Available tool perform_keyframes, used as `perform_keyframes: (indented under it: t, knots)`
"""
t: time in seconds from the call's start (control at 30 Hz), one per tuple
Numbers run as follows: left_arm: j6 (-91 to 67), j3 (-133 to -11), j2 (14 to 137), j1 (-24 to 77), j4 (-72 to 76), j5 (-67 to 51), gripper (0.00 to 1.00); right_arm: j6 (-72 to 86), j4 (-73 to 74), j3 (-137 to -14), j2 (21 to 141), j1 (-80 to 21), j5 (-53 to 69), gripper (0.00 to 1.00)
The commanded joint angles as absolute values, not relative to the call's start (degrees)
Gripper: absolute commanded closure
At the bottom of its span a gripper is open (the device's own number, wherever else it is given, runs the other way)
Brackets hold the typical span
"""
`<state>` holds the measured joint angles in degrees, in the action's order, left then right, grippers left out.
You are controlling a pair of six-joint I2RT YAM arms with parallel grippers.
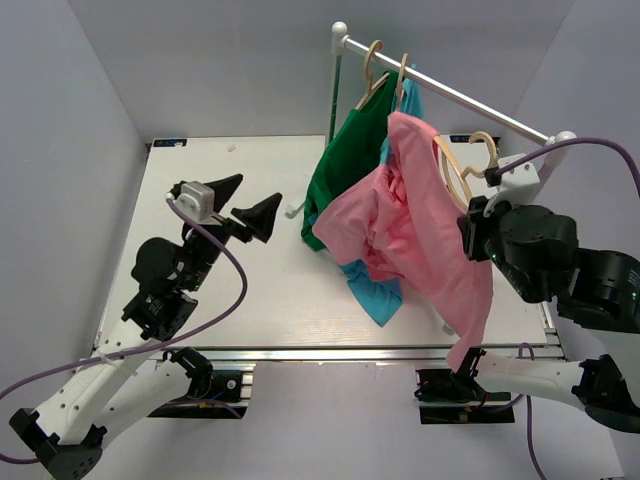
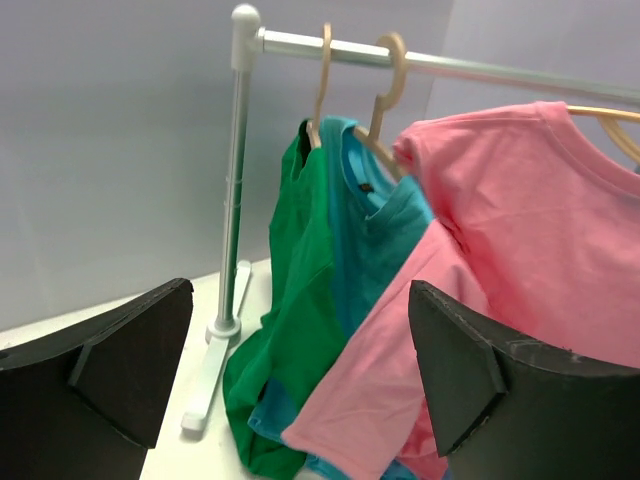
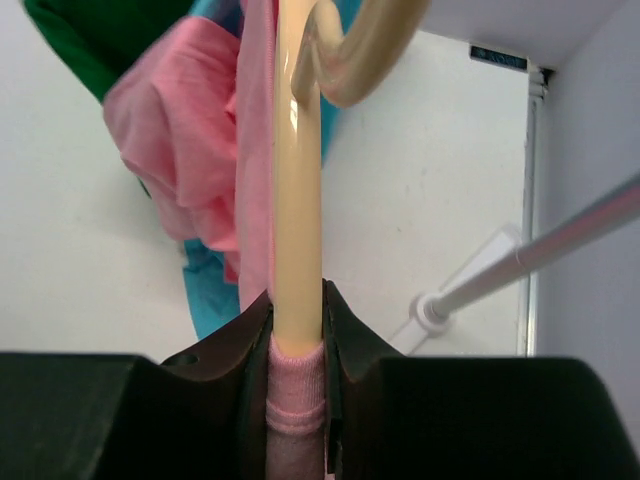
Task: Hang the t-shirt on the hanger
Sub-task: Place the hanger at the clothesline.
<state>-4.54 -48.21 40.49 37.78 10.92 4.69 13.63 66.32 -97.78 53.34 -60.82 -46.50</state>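
R gripper (image 3: 297, 338) pinching hanger (image 3: 297, 200) plus pink t-shirt (image 1: 420, 240) cloth, up by the rail (image 1: 450, 95); t-shirt draped over hanger. L gripper (image 1: 248, 203) spread wide, well apart from rail.

White matt tabletop (image 1: 290, 310), rectangular. Edged along the near side by an aluminium rail (image 1: 330, 352). Standing toward the far right: white garment rack (image 1: 333, 95), upright post rising from a flat white foot (image 1: 296, 210) laid on the surface. Second foot (image 3: 485, 262) at the rack's other end, likewise flat on the surface. Small black label (image 1: 168, 143) at the far left corner, tiny white scrap (image 1: 230, 148) near it. Teal-blue shirt hem (image 1: 375, 295) hanging low over the surface; contact not determinable.
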Motion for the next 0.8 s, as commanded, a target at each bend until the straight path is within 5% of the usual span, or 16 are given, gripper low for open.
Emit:
perform_keyframes:
  t: [0.0, 0.27, 0.4, 0.57, 0.77]
  knots:
    - [-4.8, -48.8, 41.8, 37.7, 10.5, 6.5, 0.02, 23.7, 73.2, -98.1, 52.6, -60.9, -53.5, 1.00]
    - [-5.2, -47.7, 43.2, 37.7, 10.2, 5.2, 0.02, 20.5, 70.0, -96.9, 54.4, -60.8, -52.2, 1.00]
    - [-5.2, -46.4, 43.6, 37.7, 11.2, 1.5, 0.02, 1.7, 51.9, -95.4, 51.0, -60.8, -25.6, 1.00]
    - [-5.8, -46.3, 43.6, 37.7, 10.2, 0.1, 0.02, -8.8, 49.1, -106.3, 52.6, -60.8, -1.3, 1.00]
    - [-6.1, -47.4, 43.9, 37.7, 9.0, -2.8, 0.02, -10.5, 53.9, -120.7, 57.0, -60.8, 3.6, 1.00]
